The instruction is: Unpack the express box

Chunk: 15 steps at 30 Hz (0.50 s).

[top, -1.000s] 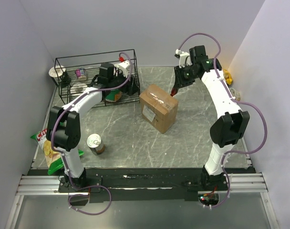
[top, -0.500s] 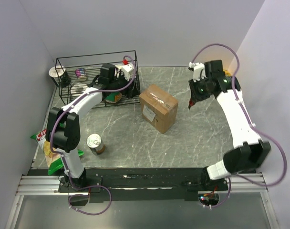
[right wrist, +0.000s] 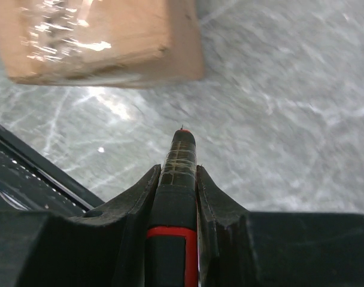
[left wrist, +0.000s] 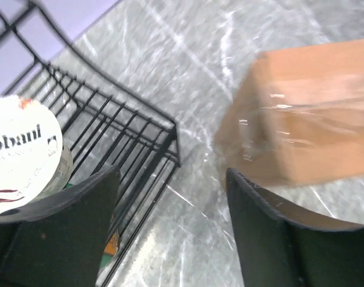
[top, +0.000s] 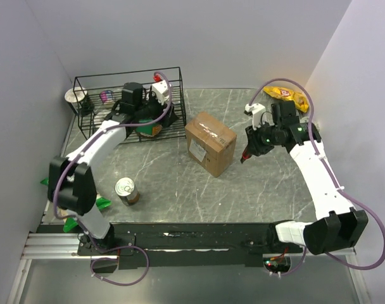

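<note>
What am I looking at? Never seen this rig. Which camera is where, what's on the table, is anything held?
Two robot arms are bolted at the table's near edge, each ending in a two-finger gripper. The wide picture comes from a fixed camera above and behind them; the other two from a camera on each wrist, showing that arm's own fingers. On the grey table lie a taped cardboard express box, a black wire basket, a can and a yellow snack bag. The left gripper is open and empty beside the basket's corner. The right gripper is shut on a slim black tool with a red band, tip aimed toward the box, not touching it.
</note>
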Each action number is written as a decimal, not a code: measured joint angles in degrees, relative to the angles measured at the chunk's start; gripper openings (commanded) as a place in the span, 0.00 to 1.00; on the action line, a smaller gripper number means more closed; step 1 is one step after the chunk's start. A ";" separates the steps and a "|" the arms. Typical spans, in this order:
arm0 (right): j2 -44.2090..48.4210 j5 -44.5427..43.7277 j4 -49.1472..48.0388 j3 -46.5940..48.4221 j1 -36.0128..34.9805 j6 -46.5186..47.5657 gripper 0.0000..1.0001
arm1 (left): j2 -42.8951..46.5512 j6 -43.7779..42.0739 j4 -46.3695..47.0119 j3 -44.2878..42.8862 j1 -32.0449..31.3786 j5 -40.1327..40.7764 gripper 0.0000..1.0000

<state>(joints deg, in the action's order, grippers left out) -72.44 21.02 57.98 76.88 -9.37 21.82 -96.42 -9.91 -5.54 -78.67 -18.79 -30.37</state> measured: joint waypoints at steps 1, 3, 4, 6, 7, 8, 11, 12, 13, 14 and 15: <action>0.37 0.94 -1.03 -1.05 -0.26 0.20 0.00 | 1.40 -0.90 -0.70 -0.09 -0.09 -0.55 0.69; 1.14 2.34 -3.26 -3.85 -1.16 0.48 0.00 | 4.07 -2.51 -3.08 -0.07 -0.24 -1.66 0.66; 1.42 2.71 -4.44 -5.38 -1.62 0.59 0.00 | 5.18 -3.06 -4.11 0.17 -0.33 -2.23 0.65; 1.29 3.06 -5.79 -7.26 -2.29 0.24 0.00 | 6.95 -4.42 -6.03 1.27 -0.35 -4.09 0.68; 1.05 3.13 -6.54 -7.58 -2.49 -0.07 0.00 | 7.63 -5.44 -7.41 2.16 -0.48 -5.46 0.74; 0.94 3.17 -7.39 -7.69 -2.51 -0.42 0.00 | 7.78 -6.03 -8.35 2.60 -0.52 -6.64 0.76; 0.94 3.19 -10.10 -7.69 -2.49 -1.01 0.00 | 6.45 -8.72 -12.20 3.08 -0.96 -10.84 0.80; 0.92 3.17 -10.71 -7.69 -2.49 -1.01 0.00 | 5.29 -9.51 -13.22 2.99 -1.31 -12.24 0.82; 0.81 3.17 -11.08 -7.69 -2.49 -0.96 0.00 | 3.98 -10.03 -13.77 2.84 -1.62 -13.33 0.82; 0.61 3.13 -11.28 -7.69 -2.49 -0.94 0.00 | 2.86 -10.27 -14.01 2.58 -1.88 -14.14 0.82; 0.42 3.08 -11.37 -7.67 -2.49 -0.90 0.00 | 1.49 -10.38 -14.10 2.21 -2.32 -14.95 0.82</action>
<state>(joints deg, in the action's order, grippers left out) -72.03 24.10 46.61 69.21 -11.86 20.93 -94.94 -20.29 -19.64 -76.47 -21.10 -45.32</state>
